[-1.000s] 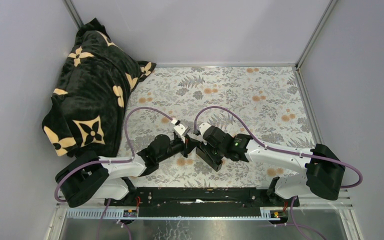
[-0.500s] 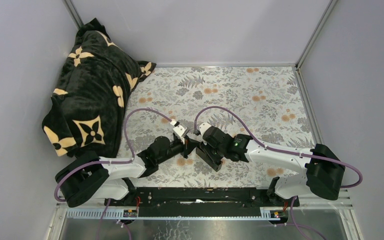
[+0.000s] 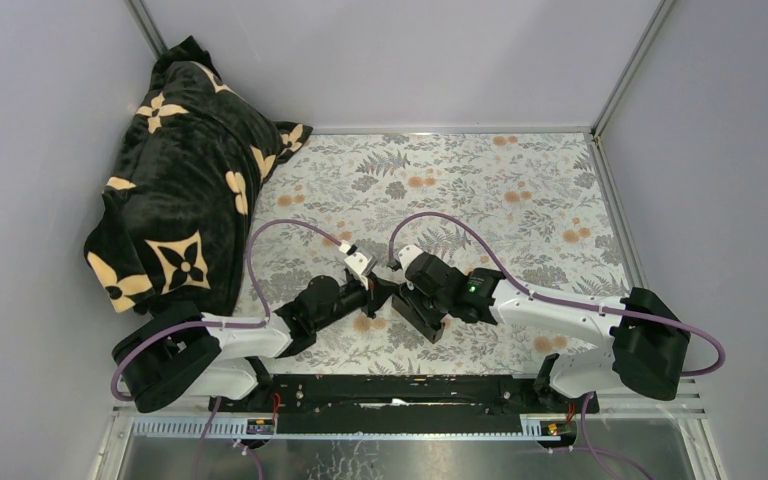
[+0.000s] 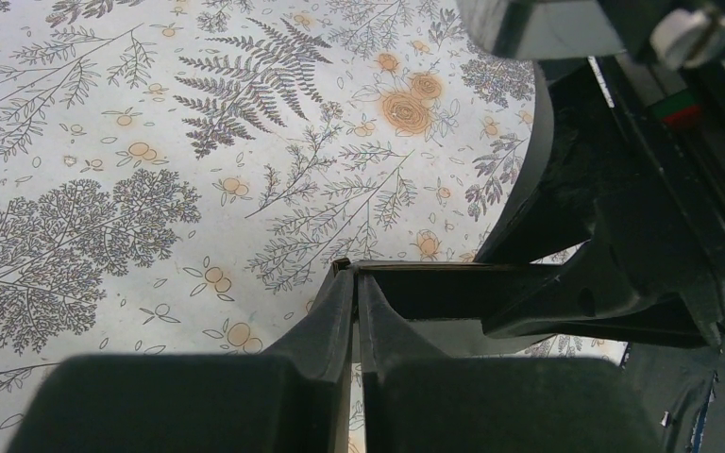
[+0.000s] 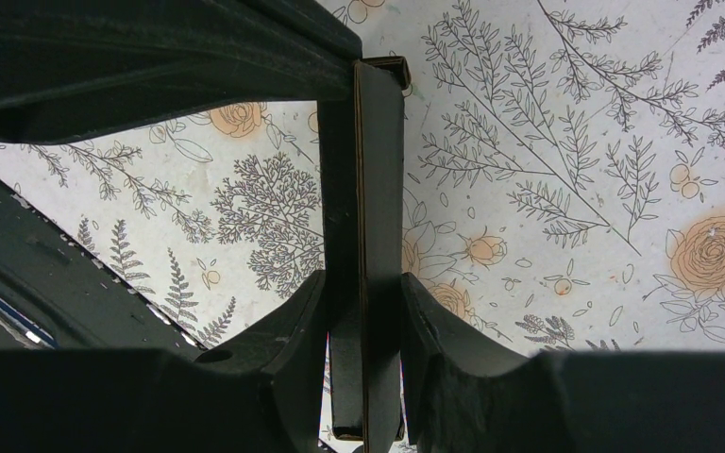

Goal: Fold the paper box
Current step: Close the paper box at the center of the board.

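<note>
The paper box (image 3: 425, 322) is sitting at the near-middle of the table (image 3: 520, 190), just in front of my arm bases. It's strung between both my claws, so it isn't lying flat right now.

My left claw (image 4: 353, 283) is pinched nearly all the way shut on one thin edge of the card, basically a single flap's thickness. My right claw (image 5: 363, 302) is clamped around a thicker bit. From that wrist view it looks like two layers of card standing on edge between the fingers (image 5: 293, 321), with the strip running away toward the other claw.

Why hold it like that? My read is that the right side is the anchor, keeping the folded panels squeezed together so they don't spring apart. The left gets a fine grip on the flap's tip so it can be swung over a crease. Thin matte card is floppy and likes to unfold itself, so two grips close together make sense. I can't tell which flap it is, since everything is black on black.

Head count:
- one paper box
- two claws, both gripping it
- two purple cables, one looping off each wrist
- one black blanket (image 3: 180, 180) with cream flowers, heaped in the far left corner, well apart from the action
</note>
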`<act>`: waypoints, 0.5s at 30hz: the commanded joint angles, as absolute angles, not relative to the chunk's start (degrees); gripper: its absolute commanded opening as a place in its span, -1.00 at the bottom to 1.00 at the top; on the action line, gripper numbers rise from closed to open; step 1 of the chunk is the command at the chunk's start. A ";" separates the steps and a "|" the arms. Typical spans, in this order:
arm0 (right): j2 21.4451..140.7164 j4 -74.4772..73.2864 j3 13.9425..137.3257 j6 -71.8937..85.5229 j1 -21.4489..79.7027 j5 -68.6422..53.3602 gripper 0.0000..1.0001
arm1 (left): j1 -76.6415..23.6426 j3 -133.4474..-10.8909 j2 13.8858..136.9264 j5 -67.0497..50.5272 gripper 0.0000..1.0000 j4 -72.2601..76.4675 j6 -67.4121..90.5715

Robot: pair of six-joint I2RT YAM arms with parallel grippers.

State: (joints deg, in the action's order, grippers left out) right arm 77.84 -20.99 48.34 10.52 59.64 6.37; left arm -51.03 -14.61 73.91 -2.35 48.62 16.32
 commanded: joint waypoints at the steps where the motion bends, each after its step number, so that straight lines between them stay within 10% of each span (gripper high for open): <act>1: 77.92 -21.31 48.42 11.58 59.85 8.59 -0.71 | -51.68 -13.19 74.90 -1.59 -0.86 49.32 16.61; 15: 75.39 -21.37 48.78 13.35 59.85 9.25 0.01 | -51.77 -12.75 74.26 -0.95 -0.86 48.99 16.52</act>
State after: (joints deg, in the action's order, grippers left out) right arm 77.78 -21.34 48.34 11.90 59.64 6.81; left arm -51.11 -14.15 74.02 -1.89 49.34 16.38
